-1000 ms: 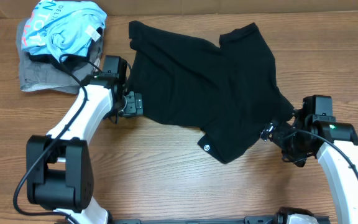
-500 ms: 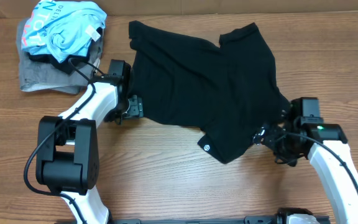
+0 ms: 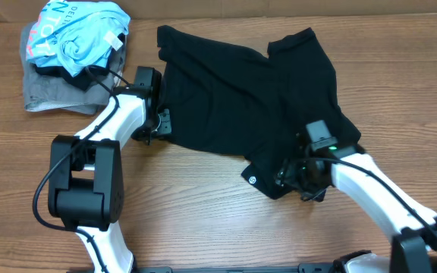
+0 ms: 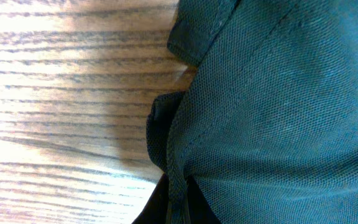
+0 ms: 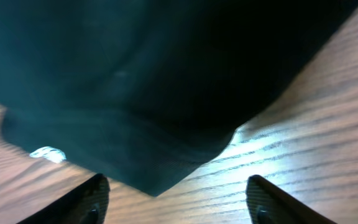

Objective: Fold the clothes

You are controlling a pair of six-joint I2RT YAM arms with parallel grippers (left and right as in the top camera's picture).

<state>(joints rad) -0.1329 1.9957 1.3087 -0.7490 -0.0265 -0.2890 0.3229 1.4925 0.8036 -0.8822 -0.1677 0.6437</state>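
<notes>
The black shirt (image 3: 249, 106) lies spread on the wooden table, with its small round white logo (image 3: 253, 180) near the lower hem corner. My left gripper (image 3: 160, 125) is at the shirt's left edge. In the left wrist view a ridge of black fabric (image 4: 179, 186) is pinched between the jaws of the left gripper (image 4: 179, 211), which is shut. My right gripper (image 3: 294, 178) sits at the lower hem corner. In the right wrist view the right gripper (image 5: 179, 202) is open, its fingertips (image 5: 92, 199) wide apart and the shirt's corner (image 5: 160, 180) just ahead of them, with the logo (image 5: 47, 153) at the left.
A light blue garment (image 3: 78, 34) lies on a grey folded garment (image 3: 48, 95) at the table's back left, close behind the left arm. Bare wood (image 3: 203, 220) shows in front of the shirt.
The left gripper has shut on the shirt's left edge. The right arm has swung left from the shirt's right side to the lower hem corner, its jaws narrowing a little.
</notes>
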